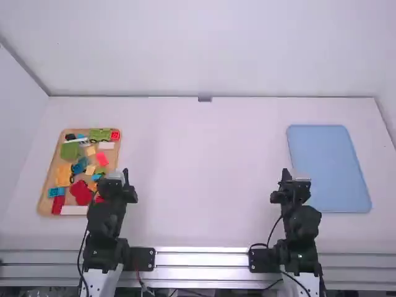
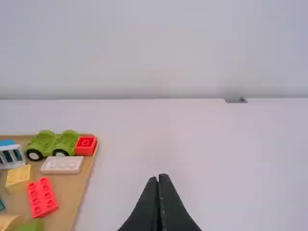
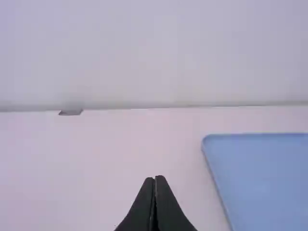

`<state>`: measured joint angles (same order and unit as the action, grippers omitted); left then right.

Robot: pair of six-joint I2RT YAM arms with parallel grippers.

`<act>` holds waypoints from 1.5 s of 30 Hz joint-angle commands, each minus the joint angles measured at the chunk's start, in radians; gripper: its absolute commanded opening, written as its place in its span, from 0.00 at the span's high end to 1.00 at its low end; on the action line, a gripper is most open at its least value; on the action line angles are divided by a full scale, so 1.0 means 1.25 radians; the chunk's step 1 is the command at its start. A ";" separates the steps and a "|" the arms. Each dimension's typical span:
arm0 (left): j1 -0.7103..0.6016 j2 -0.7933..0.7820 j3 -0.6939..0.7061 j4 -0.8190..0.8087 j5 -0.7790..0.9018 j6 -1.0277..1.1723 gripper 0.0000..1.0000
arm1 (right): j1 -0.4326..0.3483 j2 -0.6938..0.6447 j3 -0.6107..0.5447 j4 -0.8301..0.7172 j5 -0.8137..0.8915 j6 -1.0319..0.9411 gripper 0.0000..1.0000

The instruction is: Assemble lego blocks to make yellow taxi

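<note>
In the high view, we see the Lego blocks [image 1: 101, 159] grouped on a tan tray [image 1: 41, 202] at the table's left, and a flat blue tray [image 1: 329, 167] at its right. The left gripper [image 1: 125, 174] is just beside the tan tray; the right gripper [image 1: 286, 174] is near the blue one. The left wrist view gives us closer detail: round studs on a red brick [image 2: 43, 197], a yellow block [image 2: 19, 177] near it, and black wheels with white hubs under a green car base [image 2: 52, 144]. Wrist views show us both grippers' fingertips pressed together, holding nothing.
</note>
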<state>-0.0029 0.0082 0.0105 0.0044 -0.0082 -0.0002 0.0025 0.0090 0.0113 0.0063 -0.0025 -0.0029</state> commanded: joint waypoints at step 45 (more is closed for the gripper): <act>0.057 0.531 0.534 -0.238 -0.151 0.048 0.39 | -0.008 0.708 0.655 -0.159 -0.045 -0.116 0.39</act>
<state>0.0273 0.6422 0.6117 -0.2787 -0.2077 0.0498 -0.0032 0.8520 0.7605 -0.1890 -0.0486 -0.1310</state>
